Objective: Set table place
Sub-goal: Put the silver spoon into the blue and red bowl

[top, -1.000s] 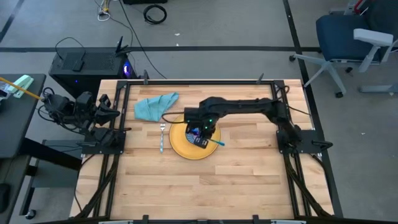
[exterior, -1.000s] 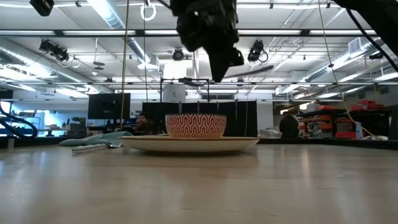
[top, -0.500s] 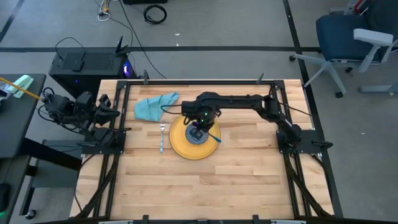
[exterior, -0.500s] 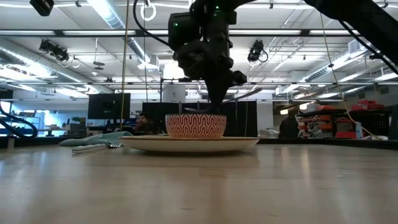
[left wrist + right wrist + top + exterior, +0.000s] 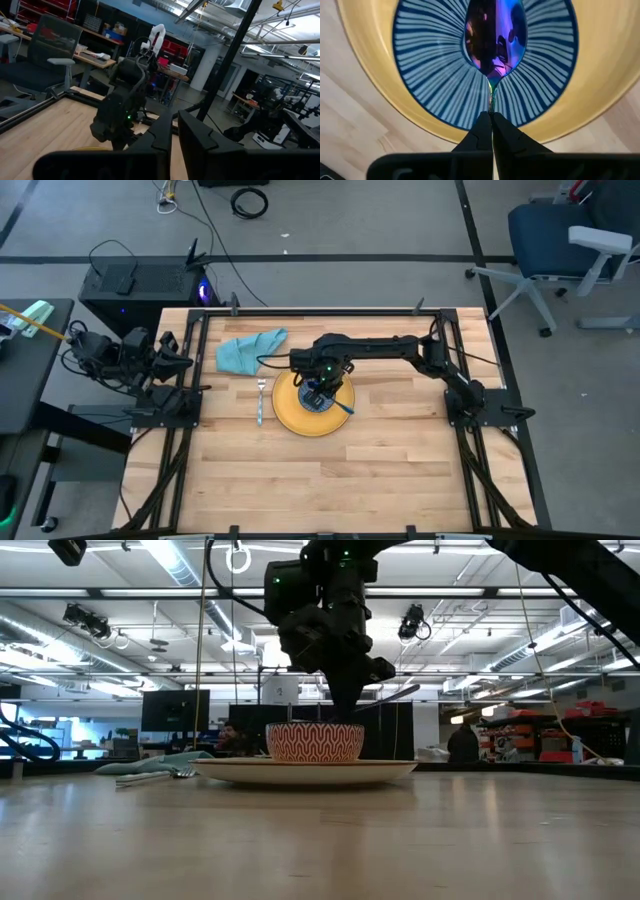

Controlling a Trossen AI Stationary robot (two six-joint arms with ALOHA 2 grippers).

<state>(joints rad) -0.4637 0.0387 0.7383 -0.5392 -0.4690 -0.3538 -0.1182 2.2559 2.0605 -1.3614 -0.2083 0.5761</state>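
A yellow plate (image 5: 290,418) lies on the table (image 5: 330,480), and a bowl stands on it, red-patterned outside (image 5: 314,742) and blue-striped inside (image 5: 430,65). My right gripper (image 5: 322,392) stands over the bowl, pointing steeply down, shut on an iridescent spoon (image 5: 495,35). The spoon's head hangs inside the bowl. Left of the plate a fork (image 5: 261,402) lies flat on the table. A teal napkin (image 5: 250,350) lies beyond the fork. My left gripper (image 5: 175,140) waits at the table's left edge with its fingers close together and nothing between them. My right gripper pinches the spoon's thin neck (image 5: 491,102), just behind the head, between its two fingertips (image 5: 482,127). It comes from above, slanting slightly. The head points down into the bowl, and the handle (image 5: 400,692) sticks up and out to the side. I cannot tell whether the head touches the bowl.
Black rail frames (image 5: 185,380) run along the table's left and right edges. The near half of the table is bare wood. An office chair (image 5: 560,240) and a black box (image 5: 130,285) stand on the floor beyond the far edge.
My right gripper has come down onto the bowl with the spoon, shifted slightly toward the table's far left and rolled about its own axis. The spoon's head has sunk from above the bowl to inside it. Most of this took place in the first half second.
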